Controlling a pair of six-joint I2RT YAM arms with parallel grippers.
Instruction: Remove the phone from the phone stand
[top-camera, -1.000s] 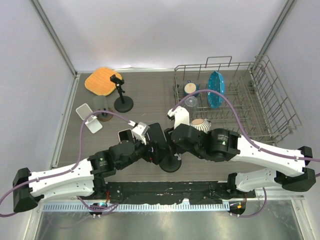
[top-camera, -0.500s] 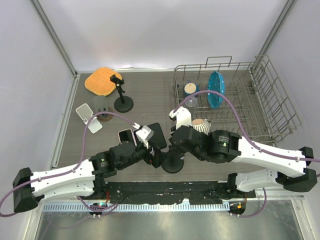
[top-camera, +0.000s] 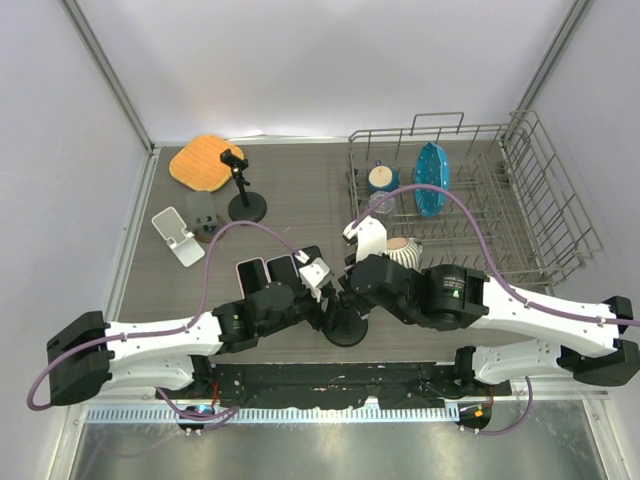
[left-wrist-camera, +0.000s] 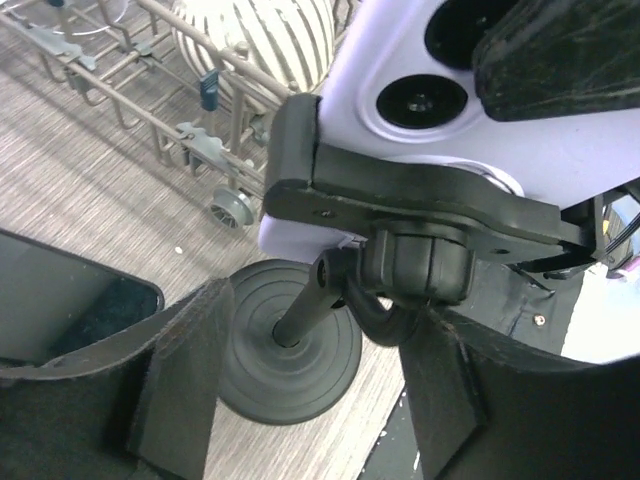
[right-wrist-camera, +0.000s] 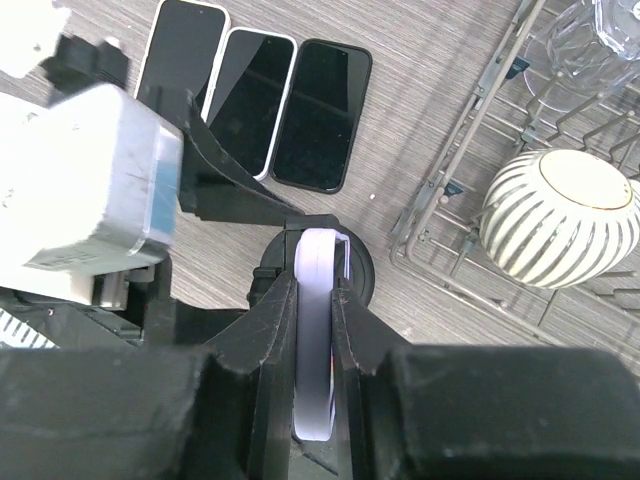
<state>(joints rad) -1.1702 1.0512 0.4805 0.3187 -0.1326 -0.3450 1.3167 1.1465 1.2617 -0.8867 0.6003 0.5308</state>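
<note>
Phone (right-wrist-camera: 318, 380): on edge in the clamp atop the phone stand (left-wrist-camera: 300, 385), straight above the stand's round base. Thin, stiff slab with a pale back. Probably light, slick on its faces, and liable to crack if dropped or twisted. Best taken flat face to flat face above the clamp, then drawn up out of it, not levered sideways.

Left of the stand: three spare phones (right-wrist-camera: 260, 100), flat on the tabletop (right-wrist-camera: 430, 90). Just left of the stand: left pincer (left-wrist-camera: 315, 330), spread, straddling the stand's neck below the clamp, no clear contact. At the stand's top: right pincer (right-wrist-camera: 316, 290), pressed together on the phone's two faces. Right of the stand: dish rack (top-camera: 520, 200), near.

Against the earlier frame: left pincer now in at the stand rather than over the spare phones, and slightly narrower. Right pincer, then part spread, now clamped on the phone.
</note>
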